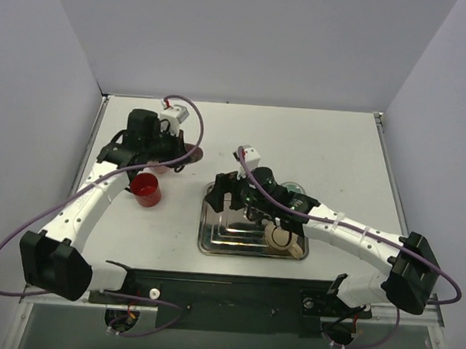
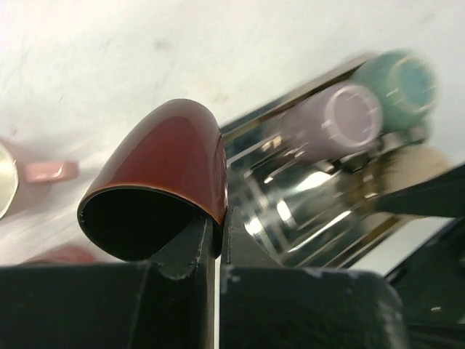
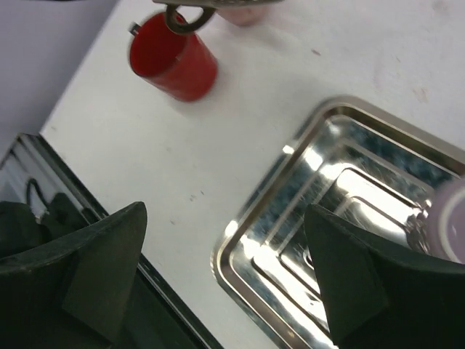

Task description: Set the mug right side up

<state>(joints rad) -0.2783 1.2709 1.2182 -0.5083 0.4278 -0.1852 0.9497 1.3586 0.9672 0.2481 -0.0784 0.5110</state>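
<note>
The brown mug [image 2: 171, 163] hangs over the upper left part of the worktop [image 1: 314, 148], left of the tray and just above the red cup in the overhead view. It is caught in the left pincer [image 2: 219, 225], whose jaws are pressed together on the mug's wall at the rim, one inside and one outside. From the left wrist camera the mug's dark mouth faces the lens and downward-left, and its glossy side arches up above it. It is held clear of the worktop.

A pink mug [image 2: 47, 171] shows blurred at the left edge of that view, near the brown one. The red cup [image 1: 146, 190] stands on the worktop with its mouth up, apart from the pincer.

The metal tray [image 1: 213, 240] lies in the middle of the worktop. In it are a lilac cup [image 2: 341, 116] upside down, a teal cup [image 2: 399, 80] beside that and a cream cup [image 1: 280, 239] at the tray's lower right corner.

The right pincer [image 3: 225, 218] hangs over the tray's upper left corner, jaws spread wide and holding nothing.
</note>
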